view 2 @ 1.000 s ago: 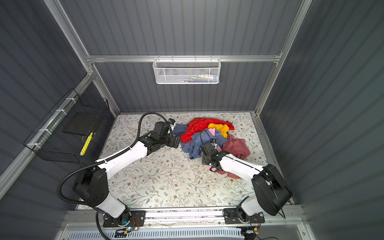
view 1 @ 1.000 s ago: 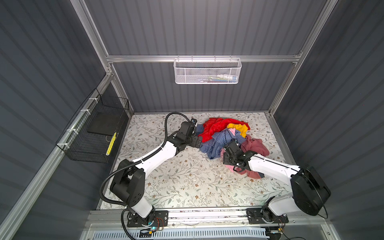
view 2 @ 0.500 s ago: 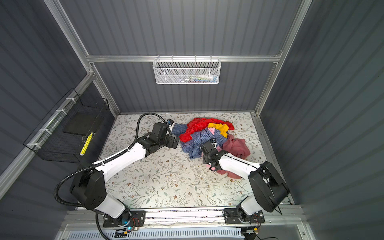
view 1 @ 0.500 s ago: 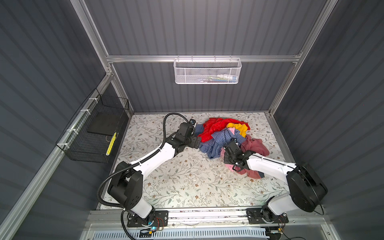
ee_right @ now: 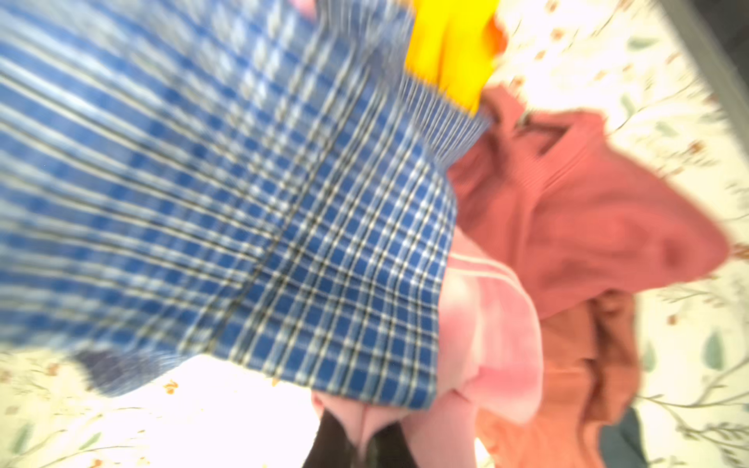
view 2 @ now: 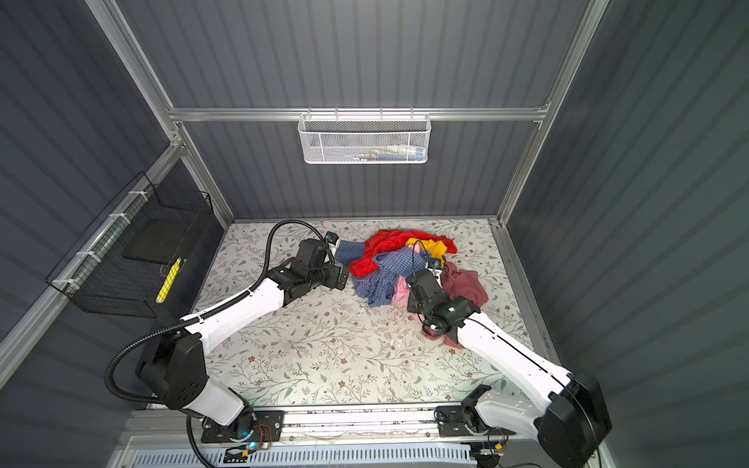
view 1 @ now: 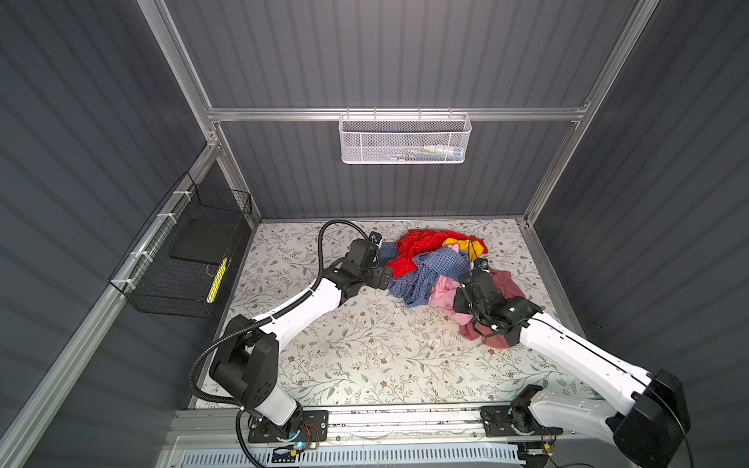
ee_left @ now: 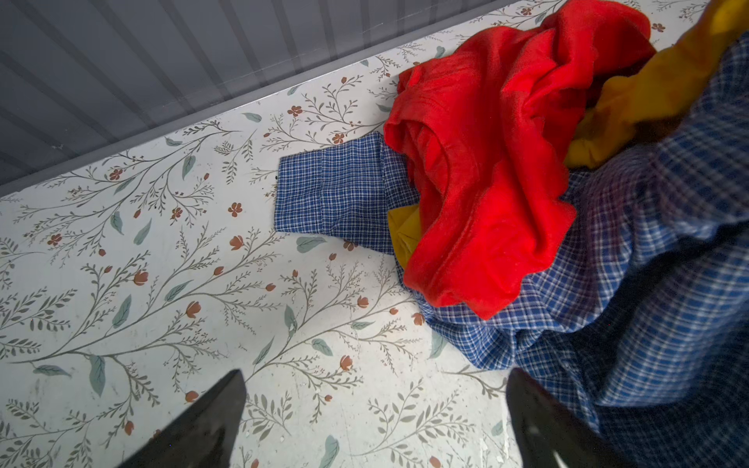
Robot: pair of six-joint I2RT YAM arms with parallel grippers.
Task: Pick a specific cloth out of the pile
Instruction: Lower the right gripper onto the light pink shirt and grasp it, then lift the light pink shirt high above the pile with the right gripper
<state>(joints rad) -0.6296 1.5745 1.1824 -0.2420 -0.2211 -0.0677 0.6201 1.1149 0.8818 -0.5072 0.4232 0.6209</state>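
The left arm stretches from its base at the front rail out across the table, elbow low, wrist level. The left gripper hovers well above the table beside the near-left edge of the pile, its jaws spread wide and holding nothing; in the left wrist view one finger sits close against the blue checked shirt. A flat checked sleeve sticks out from under the red garment.

The right arm reaches in from the front right, its wrist tipped down into the heap. The right gripper is pressed together on a fold of the cloth, the light pink one. It lies at the pile's near edge, between the checked shirt and the dusty-rose garment, partly under the shirt. A yellow garment sits at the back.

The table is pale with a leaf-and-flower print. A black wire basket hangs on the left wall, and a white mesh basket on the grey ribbed back wall.
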